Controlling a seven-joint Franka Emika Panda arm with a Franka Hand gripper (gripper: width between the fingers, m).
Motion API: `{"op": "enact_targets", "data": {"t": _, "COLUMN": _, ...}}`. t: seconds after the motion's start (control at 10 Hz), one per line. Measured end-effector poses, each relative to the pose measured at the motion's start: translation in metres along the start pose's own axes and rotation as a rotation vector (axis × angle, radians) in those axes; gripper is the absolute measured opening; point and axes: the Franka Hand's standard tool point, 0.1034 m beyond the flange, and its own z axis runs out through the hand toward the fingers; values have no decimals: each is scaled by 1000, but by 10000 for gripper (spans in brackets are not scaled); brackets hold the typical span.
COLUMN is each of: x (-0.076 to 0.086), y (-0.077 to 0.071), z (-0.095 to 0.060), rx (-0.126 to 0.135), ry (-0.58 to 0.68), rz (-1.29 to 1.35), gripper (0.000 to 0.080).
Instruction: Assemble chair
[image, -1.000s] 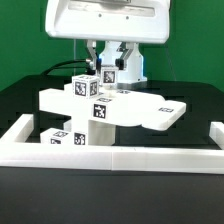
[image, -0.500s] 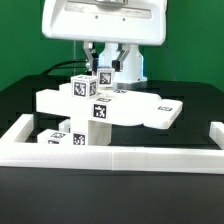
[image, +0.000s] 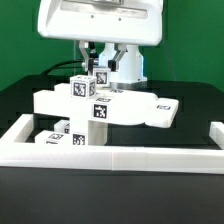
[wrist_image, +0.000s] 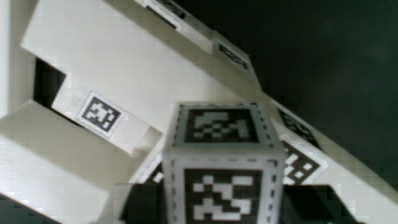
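The chair's flat white seat plate (image: 150, 110) lies raised above the black table, with tagged white parts (image: 60, 137) under its left end in the exterior view. A square white leg (image: 100, 80) with black-and-white tags stands upright at the plate's back left, beside another tagged block (image: 82, 88). My gripper (image: 96, 66) comes down from above and is shut on that leg's top. In the wrist view the leg (wrist_image: 222, 150) fills the middle between my dark fingers (wrist_image: 146, 195), and the seat plate (wrist_image: 89, 70) runs slanted behind it.
A long low white border wall (image: 120, 152) runs along the front, with arms on the left (image: 20, 130) and right (image: 215, 135). A tagged leg (image: 100, 118) stands under the plate's front edge. Green backdrop behind.
The arm's white body has shifted slightly toward the exterior view's left. The held leg and the seat plate with its parts have shifted slightly left too.
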Motion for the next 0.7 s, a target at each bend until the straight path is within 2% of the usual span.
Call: {"op": "enact_targets", "data": {"t": 0.7, "x": 0, "y": 0, "z": 0, "rx": 0, "ry": 0, "rz": 35, "gripper": 289}}
